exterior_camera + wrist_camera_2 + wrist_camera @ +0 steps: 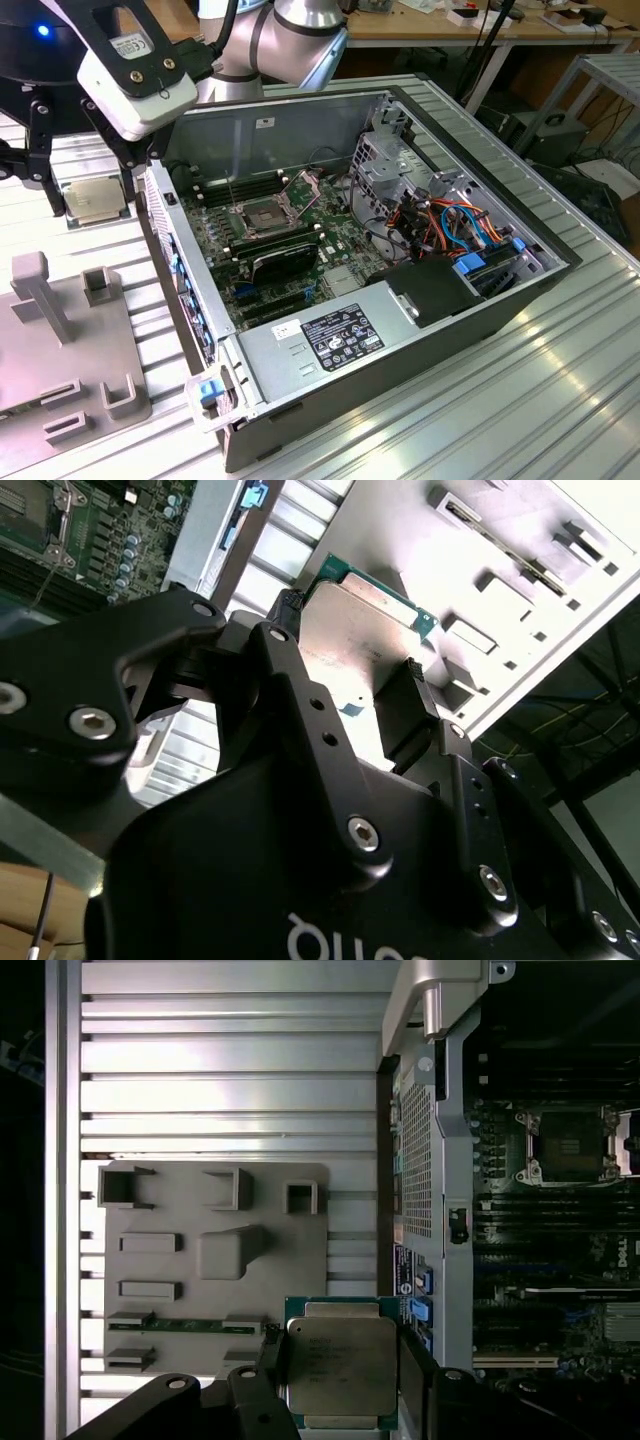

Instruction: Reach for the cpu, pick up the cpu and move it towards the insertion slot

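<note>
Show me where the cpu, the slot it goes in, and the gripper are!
cpu (341,1365), first wrist view, middle of its silvery lid.
insertion slot (262,218), exterior view, its dark centre.
gripper (350,695), second wrist view, between its fingertips.

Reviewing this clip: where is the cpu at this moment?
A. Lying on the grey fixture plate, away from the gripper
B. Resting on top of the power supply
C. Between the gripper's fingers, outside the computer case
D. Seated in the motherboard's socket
C: in the first wrist view the cpu sits between the fingers of the gripper over the ribbed table, while the insertion slot inside the case stands open with nothing in it.
</note>
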You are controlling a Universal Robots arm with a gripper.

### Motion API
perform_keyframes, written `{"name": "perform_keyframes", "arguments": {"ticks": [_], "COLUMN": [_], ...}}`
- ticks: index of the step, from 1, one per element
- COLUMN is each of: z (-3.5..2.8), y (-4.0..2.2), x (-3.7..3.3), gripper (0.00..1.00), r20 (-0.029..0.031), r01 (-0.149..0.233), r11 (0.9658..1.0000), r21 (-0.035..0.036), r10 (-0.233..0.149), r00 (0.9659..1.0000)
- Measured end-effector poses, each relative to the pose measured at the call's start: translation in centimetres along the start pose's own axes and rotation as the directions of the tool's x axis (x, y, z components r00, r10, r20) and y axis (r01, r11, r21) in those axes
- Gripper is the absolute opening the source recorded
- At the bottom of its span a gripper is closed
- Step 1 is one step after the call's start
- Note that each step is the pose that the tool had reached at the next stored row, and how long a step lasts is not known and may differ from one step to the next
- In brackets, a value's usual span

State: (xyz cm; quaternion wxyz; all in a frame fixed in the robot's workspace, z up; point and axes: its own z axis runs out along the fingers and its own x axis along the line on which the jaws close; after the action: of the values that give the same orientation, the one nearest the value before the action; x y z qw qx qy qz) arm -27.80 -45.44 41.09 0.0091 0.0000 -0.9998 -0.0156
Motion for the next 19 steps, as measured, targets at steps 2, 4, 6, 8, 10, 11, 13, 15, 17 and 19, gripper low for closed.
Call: {"name": "perform_keyframes", "arguments": {"ticks": [2,4,6,8,10,11,13,15,17,19], "z": [0.0,-0.01,-0.01,-0.01,-0.02,-0.02,-0.02,-0.03,-0.03,-0.03], "y": [0.0,0.0,0.0,0.0,0.0,0.0,0.0,0.0,0.0,0.0], "x": [-0.15,-0.31,-0.54,-0.72,-0.9,-1.0,-1.22,-1.38,-1.57,-1.74], "gripper": [0.55,0.55,0.55,0.55,0.55,0.55,0.55,0.55,0.55,0.55], "r20": [0.0,0.0,0.0,0.0,0.0,0.0,0.0,0.0,0.0,0.0], "r01": [0.0,0.0,0.0,0.0,0.0,0.0,0.0,0.0,0.0,0.0], "r11": [1.0,1.0,1.0,1.0,1.0,1.0,1.0,1.0,1.0,1.0], "r21": [-0.0001,0.0,0.0,0.0,0.0,0.0,-0.0001,0.0,-0.0001,-0.0001], "r10": [0.0,0.0,0.0,0.0,0.0,0.0,0.0,0.0,0.0,0.0], "r00": [1.0,1.0,1.0,1.0,1.0,1.0,1.0,1.0,1.0,1.0]}}
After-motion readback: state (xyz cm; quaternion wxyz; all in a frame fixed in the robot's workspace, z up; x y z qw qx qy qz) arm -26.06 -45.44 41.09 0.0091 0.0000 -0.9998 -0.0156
